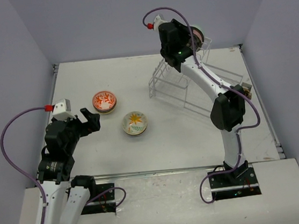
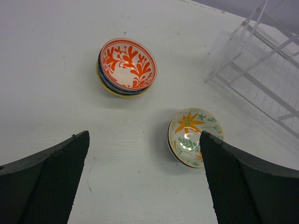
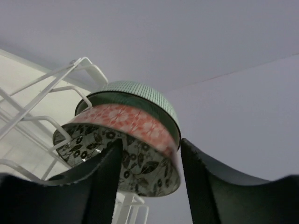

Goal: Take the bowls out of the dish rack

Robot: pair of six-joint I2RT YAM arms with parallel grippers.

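Observation:
A red-orange floral bowl (image 1: 104, 101) tops a short stack on the table, also in the left wrist view (image 2: 127, 64). A cream bowl with a yellow flower (image 1: 135, 123) sits beside it (image 2: 192, 133). My left gripper (image 1: 91, 122) hangs open and empty above the table, near both bowls (image 2: 144, 135). My right gripper (image 1: 189, 41) is at the raised far end of the dish rack (image 1: 189, 83). Its open jaws (image 3: 150, 141) straddle the rim of a bowl with black leaves inside and pink outside (image 3: 145, 163). A green bowl (image 3: 135, 91) is nested behind it.
The white wire rack (image 2: 261, 70) stands at the back right of the table, its wires (image 3: 60, 77) holding the bowls on edge. Grey walls close the table on three sides. The right arm stretches over the rack's lower section.

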